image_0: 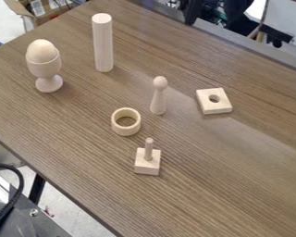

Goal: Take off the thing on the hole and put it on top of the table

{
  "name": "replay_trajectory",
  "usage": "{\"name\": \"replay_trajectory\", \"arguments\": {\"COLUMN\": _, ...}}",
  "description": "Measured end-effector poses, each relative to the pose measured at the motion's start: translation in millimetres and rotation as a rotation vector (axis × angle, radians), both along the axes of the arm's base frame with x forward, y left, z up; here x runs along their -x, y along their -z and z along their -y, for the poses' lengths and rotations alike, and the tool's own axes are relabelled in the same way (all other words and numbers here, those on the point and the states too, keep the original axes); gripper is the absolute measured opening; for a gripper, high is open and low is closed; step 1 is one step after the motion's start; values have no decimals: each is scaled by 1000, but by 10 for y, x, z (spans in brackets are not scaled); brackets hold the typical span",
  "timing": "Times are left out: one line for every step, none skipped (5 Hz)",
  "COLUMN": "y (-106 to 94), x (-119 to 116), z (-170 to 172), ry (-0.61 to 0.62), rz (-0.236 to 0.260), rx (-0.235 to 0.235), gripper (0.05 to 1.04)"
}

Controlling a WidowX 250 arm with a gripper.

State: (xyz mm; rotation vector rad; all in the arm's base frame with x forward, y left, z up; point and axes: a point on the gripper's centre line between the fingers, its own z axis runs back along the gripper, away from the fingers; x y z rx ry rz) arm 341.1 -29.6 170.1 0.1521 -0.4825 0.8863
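Because the block [147, 167] likely sockets it, the peg [149, 147] stands upright; how the fingers are, I cannot tell.

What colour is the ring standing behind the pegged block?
The ring is pale, light wood-coloured, plain with no pattern; the camera view shows it best.

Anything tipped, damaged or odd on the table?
Nothing stands out. The egg sits in its cup; the cylinder and doll stand upright; the ring rests opening up; the square lies flat; the peg stands straight on its block.
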Motion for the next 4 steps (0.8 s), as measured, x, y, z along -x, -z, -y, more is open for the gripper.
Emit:
{"name": "replay_trajectory", "arguments": {"y": 118, "x": 24, "z": 1, "ry": -1, "rz": -37, "rx": -4, "gripper": 989}}
{"name": "replay_trajectory", "arguments": {"y": 246, "x": 221, "z": -34, "ry": -4, "rz": -90, "rx": -1, "gripper": 989}}
{"name": "replay_trajectory", "arguments": {"y": 204, "x": 231, "z": -32, "ry": -3, "rz": -78, "rx": 5, "gripper": 989}}
{"name": "replay_trajectory", "arguments": {"y": 204, "x": 232, "z": -30, "ry": -4, "rz": -79, "rx": 6, "gripper": 989}}
